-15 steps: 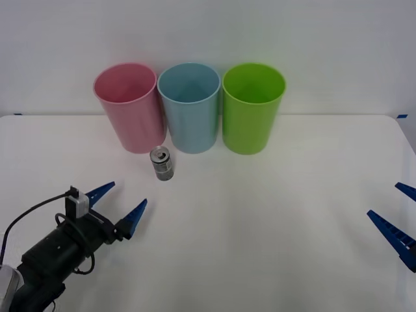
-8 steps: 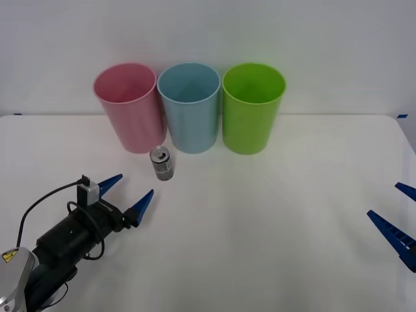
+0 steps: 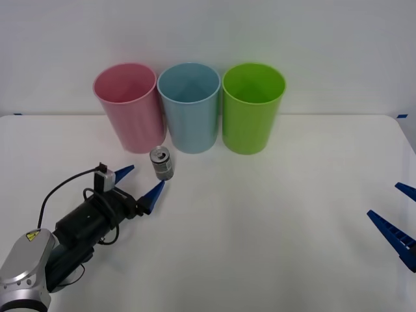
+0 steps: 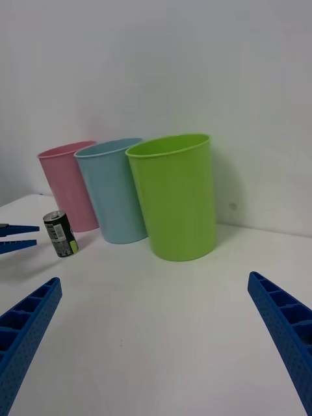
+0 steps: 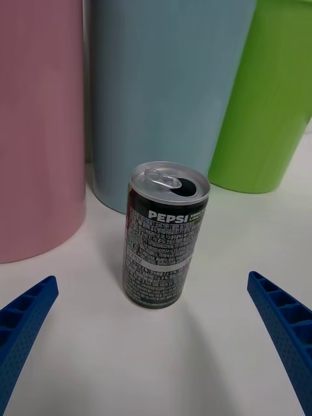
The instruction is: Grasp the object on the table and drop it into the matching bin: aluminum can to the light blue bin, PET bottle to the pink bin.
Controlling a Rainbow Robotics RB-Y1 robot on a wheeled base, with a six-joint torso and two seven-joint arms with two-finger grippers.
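Note:
A small dark aluminum can with a silver top stands upright on the white table, just in front of the pink bin and the light blue bin. My left gripper is open, its blue fingertips close to the can on its near left side, not touching it. In the left wrist view the can stands between and beyond the two fingers. My right gripper rests open at the table's right edge.
A lime green bin stands right of the light blue one, the three in a row near the table's back edge. A white wall rises behind them. Bare tabletop spans the middle and right.
My left gripper has advanced forward and rightward toward the can, from well short of it to just beside it. The can, bins and right arm have not moved.

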